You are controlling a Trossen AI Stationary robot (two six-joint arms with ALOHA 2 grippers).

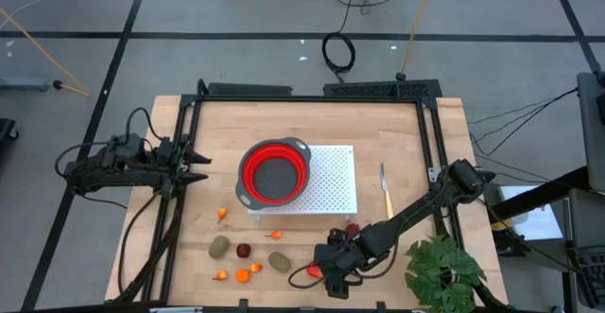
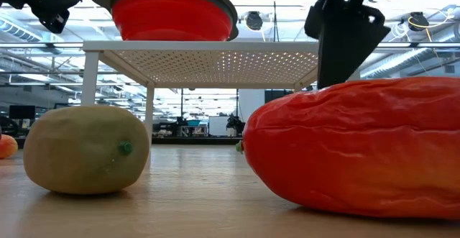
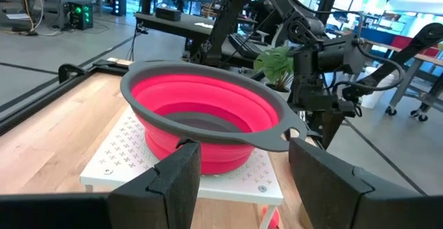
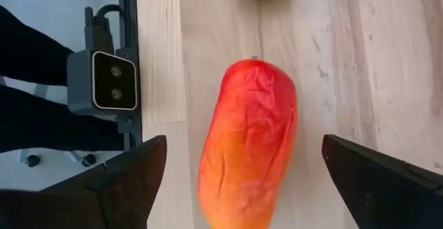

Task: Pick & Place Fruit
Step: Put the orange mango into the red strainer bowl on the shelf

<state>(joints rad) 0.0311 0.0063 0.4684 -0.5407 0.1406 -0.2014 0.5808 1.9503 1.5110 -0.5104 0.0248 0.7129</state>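
The fruit lies on the wooden table near its front edge. The red-orange mango [image 4: 252,97] rests on its side, and it fills the low view's right [image 2: 359,144]. My right gripper [image 4: 243,153] hangs open just above it, slanting down, one finger on either side and clear of it; in the high view it [image 1: 326,275] covers most of the mango [image 1: 313,271]. Two olive ovals [image 1: 219,247] [image 1: 279,261], two dark red balls [image 1: 244,251] [image 1: 352,230] and several orange bits [image 1: 242,276] lie around. My left gripper [image 3: 242,167] waits open at the table's left [image 1: 194,166].
A red colander with a grey rim [image 1: 272,173] stands on a white perforated rack [image 1: 331,185] at the table's middle. A yellow-handled knife [image 1: 385,192] lies right of the rack. A green plant [image 1: 442,273] stands at the front right corner, beside my right arm.
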